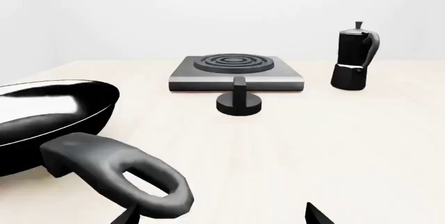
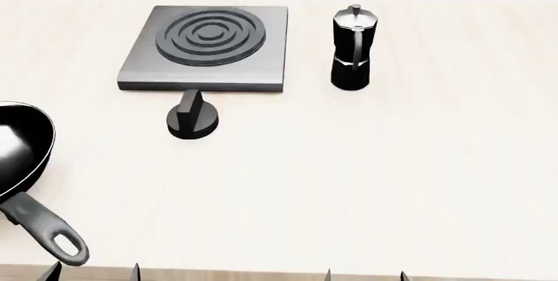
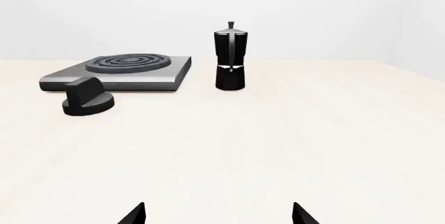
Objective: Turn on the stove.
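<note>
Well apart from everything, both grippers, only fingertips showing at the near table edge. Left gripper [image 2: 91, 271] with jaws spread, holding nothing; right gripper [image 2: 364, 274] likewise spread and empty. In the wrist views, the same parted tips: left gripper [image 1: 222, 216], right gripper [image 3: 219, 213].

Ahead of the left gripper and far off across the pale table [image 2: 366, 183]: stove [image 2: 208, 49], a flat dark-grey square plate with raised concentric rings. Just in front of the plate's near edge, on the gripper's side, its knob [image 2: 193, 121], round, black, fin upright, close to the plate; touching or not, cannot tell. Same pair in the left wrist view, stove [image 1: 236, 72] behind knob [image 1: 239, 101].

Close beside the left gripper, to its outer side: black frying pan [image 2: 22, 157], handle reaching back toward the fingertips. Far ahead of the right gripper, just right of the stove: black moka pot [image 2: 353, 49], upright.
</note>
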{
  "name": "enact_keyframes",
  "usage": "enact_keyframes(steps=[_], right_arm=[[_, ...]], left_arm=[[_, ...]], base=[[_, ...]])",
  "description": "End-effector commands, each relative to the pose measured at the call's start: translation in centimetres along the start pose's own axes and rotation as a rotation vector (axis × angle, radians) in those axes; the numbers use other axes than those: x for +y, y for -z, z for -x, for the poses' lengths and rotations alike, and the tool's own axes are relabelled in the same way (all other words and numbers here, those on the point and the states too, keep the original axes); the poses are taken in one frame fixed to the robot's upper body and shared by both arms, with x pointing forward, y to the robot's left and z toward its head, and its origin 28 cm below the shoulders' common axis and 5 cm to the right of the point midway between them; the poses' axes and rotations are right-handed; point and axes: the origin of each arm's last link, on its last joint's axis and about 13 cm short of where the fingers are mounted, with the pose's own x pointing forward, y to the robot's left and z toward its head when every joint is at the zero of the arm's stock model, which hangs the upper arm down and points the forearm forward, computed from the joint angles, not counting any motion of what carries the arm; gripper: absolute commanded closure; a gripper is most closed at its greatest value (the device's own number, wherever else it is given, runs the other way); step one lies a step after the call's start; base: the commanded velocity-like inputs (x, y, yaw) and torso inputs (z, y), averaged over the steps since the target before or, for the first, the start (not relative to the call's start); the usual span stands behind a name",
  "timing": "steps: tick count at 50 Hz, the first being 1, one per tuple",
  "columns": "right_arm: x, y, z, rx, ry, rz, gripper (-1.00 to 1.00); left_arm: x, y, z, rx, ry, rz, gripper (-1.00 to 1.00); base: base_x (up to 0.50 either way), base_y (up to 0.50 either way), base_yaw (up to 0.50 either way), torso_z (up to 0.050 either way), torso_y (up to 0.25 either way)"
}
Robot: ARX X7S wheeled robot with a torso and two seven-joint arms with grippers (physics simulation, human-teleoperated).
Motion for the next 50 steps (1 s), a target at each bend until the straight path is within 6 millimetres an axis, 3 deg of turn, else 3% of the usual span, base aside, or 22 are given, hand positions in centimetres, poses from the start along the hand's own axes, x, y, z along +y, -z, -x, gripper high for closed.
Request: enact_keyframes(steps=[1, 17, 37, 50], right_arm=[[0.0, 0.1, 0.0, 0.015, 0.003, 0.006, -1.00], [0.1, -0.1, 0.1, 0.035, 0.028, 0.028, -1.00], [0.6, -4.9, 0.8, 0.001, -0.011, 0.074, -1.00], [1.0, -9.6, 0.8, -0.096, -0.048, 0.090, -1.00]], left_arm=[[0.0, 0.1, 0.0, -0.001, 0.000, -0.005, -1.00], [0.1, -0.2, 0.2, 0.038, -0.013, -0.028, -1.00], [-0.1, -4.1, 1.3, -0.044, 0.004, -0.068, -1.00], [-0.3, -7.3, 0.6, -0.106, 0.016, -0.050, -1.00]], base=[[0.00, 0.00, 0.00, 0.000, 0.000], [0.00, 0.00, 0.00, 0.000, 0.000], [0.00, 0.00, 0.00, 0.000, 0.000], [0.00, 0.00, 0.00, 0.000, 0.000]])
